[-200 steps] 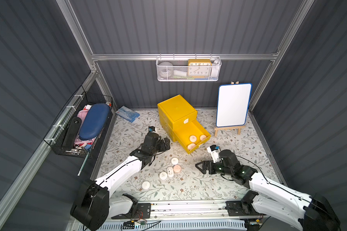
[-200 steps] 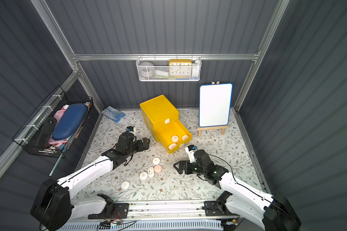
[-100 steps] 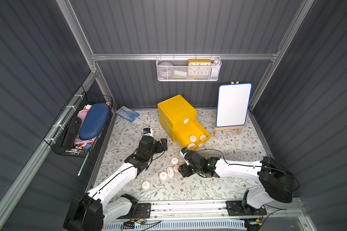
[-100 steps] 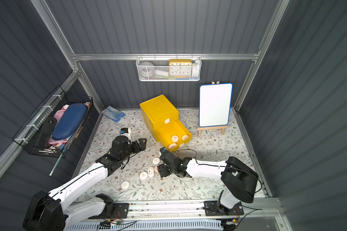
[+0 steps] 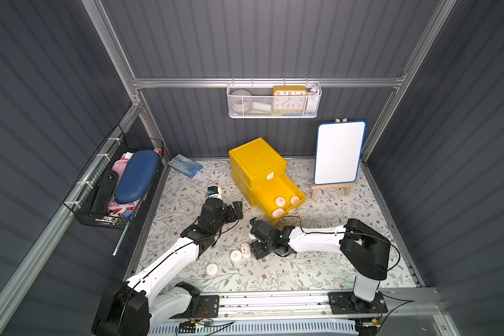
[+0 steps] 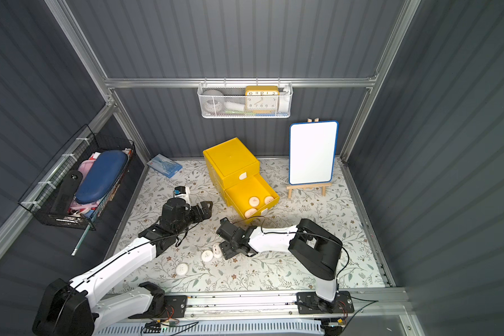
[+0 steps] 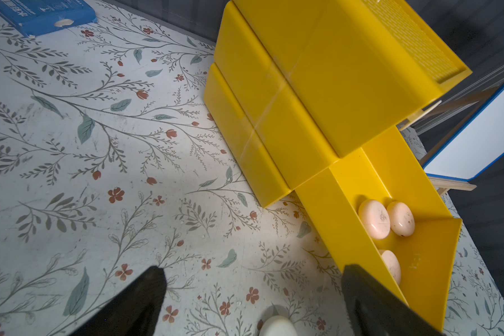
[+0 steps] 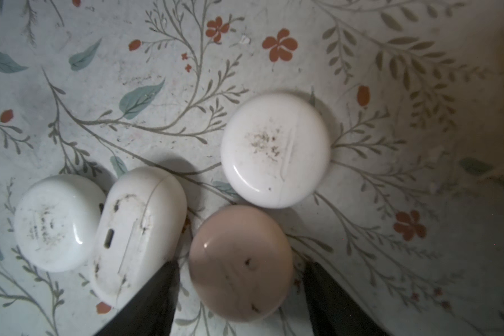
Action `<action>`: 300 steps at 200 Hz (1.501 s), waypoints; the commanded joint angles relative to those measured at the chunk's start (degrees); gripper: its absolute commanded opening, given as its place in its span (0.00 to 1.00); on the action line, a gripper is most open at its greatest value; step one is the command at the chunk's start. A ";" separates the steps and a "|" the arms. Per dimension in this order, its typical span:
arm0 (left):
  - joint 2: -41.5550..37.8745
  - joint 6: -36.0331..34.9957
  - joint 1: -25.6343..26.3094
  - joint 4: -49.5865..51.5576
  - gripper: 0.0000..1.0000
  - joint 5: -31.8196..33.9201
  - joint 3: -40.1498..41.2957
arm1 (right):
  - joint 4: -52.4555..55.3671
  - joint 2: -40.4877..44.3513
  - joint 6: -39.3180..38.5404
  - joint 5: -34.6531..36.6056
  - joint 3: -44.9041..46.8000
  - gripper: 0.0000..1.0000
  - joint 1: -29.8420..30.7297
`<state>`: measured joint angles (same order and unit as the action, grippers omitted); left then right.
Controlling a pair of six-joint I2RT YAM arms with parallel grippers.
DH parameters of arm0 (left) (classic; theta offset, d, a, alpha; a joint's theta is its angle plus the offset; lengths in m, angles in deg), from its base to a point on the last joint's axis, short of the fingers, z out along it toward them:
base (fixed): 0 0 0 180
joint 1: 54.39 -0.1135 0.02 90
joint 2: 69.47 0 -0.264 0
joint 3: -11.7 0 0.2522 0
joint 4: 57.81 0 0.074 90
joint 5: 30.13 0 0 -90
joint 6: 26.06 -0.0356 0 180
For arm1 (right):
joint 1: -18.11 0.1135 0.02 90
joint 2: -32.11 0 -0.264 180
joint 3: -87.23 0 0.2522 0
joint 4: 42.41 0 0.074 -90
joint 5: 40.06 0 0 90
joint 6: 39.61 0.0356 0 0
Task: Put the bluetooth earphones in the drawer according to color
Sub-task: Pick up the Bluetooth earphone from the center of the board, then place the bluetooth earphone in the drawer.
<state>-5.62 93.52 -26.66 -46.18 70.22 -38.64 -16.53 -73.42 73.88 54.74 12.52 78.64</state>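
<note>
White cases (image 8: pixel 275 149) crowd the pink case (image 8: pixel 240 263) between the right fingers (image 8: pixel 154 296).

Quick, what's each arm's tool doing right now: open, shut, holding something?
Left tool: open, holding nothing.
Right tool: open, straddling the pink case with a slim gap on each side, not gripping it yet.

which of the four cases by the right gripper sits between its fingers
The pale pink case, the only pink one there: it lies between the open fingers of the right gripper, while the three white cases lie outside them.
</note>
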 commanded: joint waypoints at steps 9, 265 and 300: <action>-0.43 0.44 -0.31 -0.51 0.99 0.31 0.80 | 2.48 -1.55 0.32 0.04 -1.15 0.70 0.37; -4.45 0.55 -0.30 -1.52 0.99 1.69 2.82 | 1.50 13.42 1.50 -5.77 -9.52 0.63 -30.93; -2.68 0.31 -0.31 -2.26 0.99 1.39 2.74 | 4.75 13.13 1.37 -9.46 -12.56 0.80 -33.43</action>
<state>-9.48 93.94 -26.69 -47.16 71.73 -36.43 -15.13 -61.45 75.78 48.95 2.25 46.23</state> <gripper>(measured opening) 0.992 0.783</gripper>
